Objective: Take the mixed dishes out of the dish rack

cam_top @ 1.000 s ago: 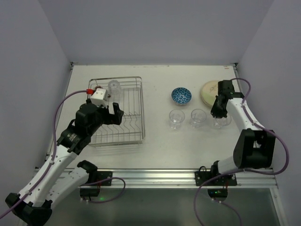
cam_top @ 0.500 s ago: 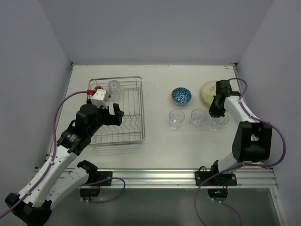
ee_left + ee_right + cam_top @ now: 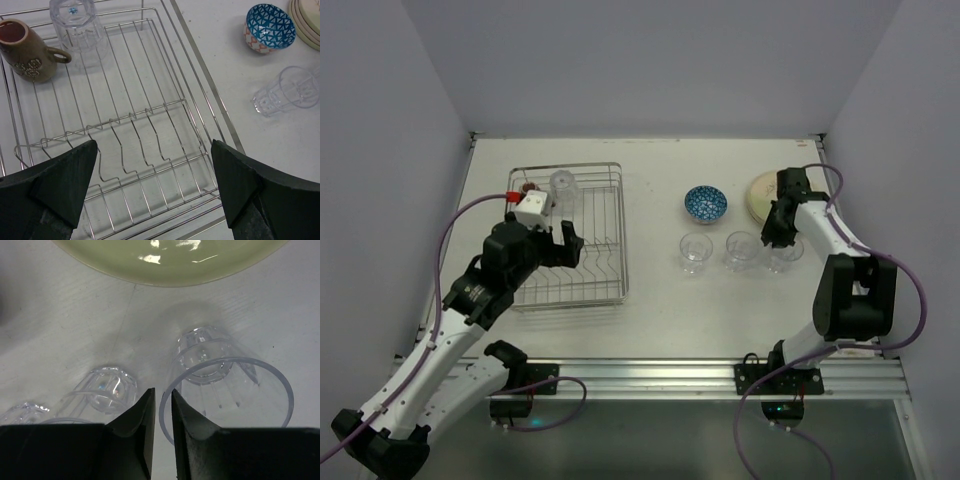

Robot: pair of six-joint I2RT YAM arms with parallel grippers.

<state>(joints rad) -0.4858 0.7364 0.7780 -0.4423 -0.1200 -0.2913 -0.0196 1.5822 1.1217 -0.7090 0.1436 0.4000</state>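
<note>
Right arm [image 3: 817, 222]: moved slightly left and down since a second ago. Right jaws: narrowly parted astride the rim of an upright glass [image 3: 225, 375] on the bench [image 3: 660, 310]; whether they grip it cannot be told. Left jaws: spread wide, empty, above the dish rack [image 3: 131, 116], which holds a brown mug [image 3: 25, 50] and an inverted glass [image 3: 75, 22].
</note>
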